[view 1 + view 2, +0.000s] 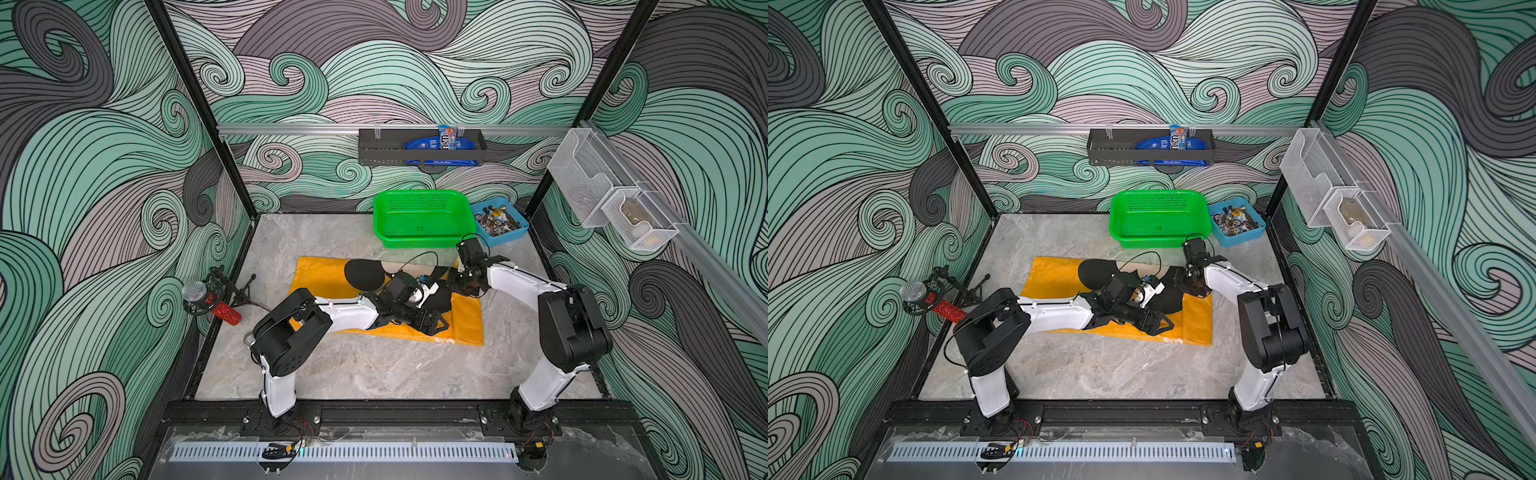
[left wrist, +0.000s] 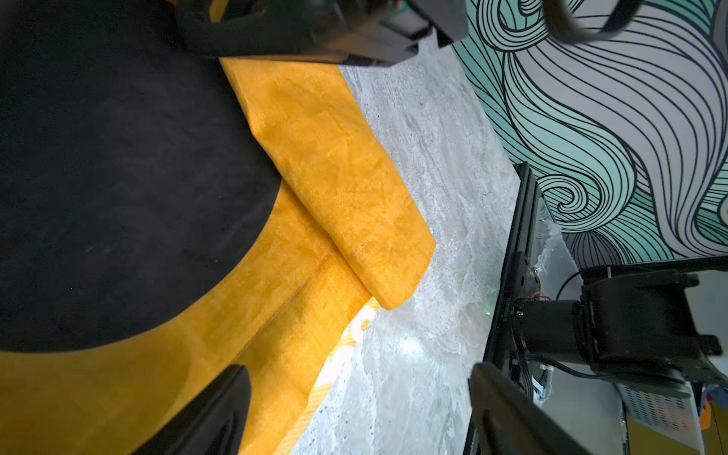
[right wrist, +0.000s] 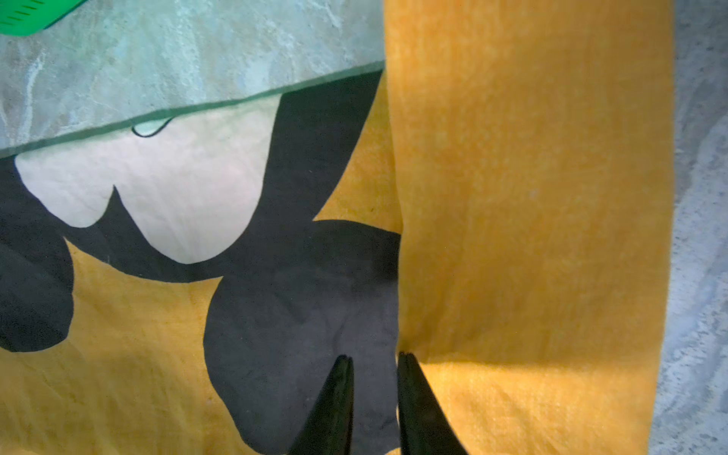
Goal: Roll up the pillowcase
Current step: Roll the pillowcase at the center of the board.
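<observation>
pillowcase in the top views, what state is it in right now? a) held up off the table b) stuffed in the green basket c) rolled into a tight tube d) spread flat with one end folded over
d: the pillowcase lies spread on the table, and only the end by the right arm is turned over into a folded strip, which the right wrist view also shows.

Light: bright, even overhead.
Glare: white hotspot on table.
Blur: left gripper looms soft, close.
</observation>
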Tool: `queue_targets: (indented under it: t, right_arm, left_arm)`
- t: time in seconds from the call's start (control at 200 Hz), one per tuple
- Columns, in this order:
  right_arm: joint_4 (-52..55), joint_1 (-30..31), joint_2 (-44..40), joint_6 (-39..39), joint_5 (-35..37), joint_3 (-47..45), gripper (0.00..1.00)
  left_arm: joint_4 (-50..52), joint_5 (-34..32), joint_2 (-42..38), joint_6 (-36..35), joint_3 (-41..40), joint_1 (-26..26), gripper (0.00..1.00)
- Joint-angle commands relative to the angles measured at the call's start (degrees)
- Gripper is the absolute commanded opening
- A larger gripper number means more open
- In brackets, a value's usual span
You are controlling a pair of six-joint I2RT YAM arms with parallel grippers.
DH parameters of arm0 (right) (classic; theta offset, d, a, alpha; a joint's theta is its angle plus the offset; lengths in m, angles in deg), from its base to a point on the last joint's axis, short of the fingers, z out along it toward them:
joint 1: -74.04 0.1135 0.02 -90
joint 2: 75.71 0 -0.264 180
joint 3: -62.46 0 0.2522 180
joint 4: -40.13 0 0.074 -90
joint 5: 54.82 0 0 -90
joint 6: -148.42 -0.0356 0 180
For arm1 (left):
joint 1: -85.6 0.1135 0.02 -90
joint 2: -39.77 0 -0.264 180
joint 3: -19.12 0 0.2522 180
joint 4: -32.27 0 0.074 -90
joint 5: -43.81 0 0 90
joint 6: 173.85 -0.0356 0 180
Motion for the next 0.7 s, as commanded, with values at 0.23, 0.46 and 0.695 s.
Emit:
queue_targets:
  t: [0.23, 0.46, 0.695]
  right_arm:
    - [0.1, -11.2, -2.7, 6.3, -5.5, 4.3, 0.27]
    - [-0.9, -12.1, 7.0, 9.6, -7.2, 11.7, 0.23]
    - [-4.1, -12.2, 13.8, 9.6, -11.5, 13.3, 0.2]
  left_arm:
    - [-1.9, -0.3, 2.5, 1.3, 7.5, -1.8, 0.87]
    - [-2.5, 0.3, 8.5, 1.0, 14.2, -5.1, 0.84]
    - [-2.0, 0.8, 13.6, 0.8, 16.8, -6.1, 0.83]
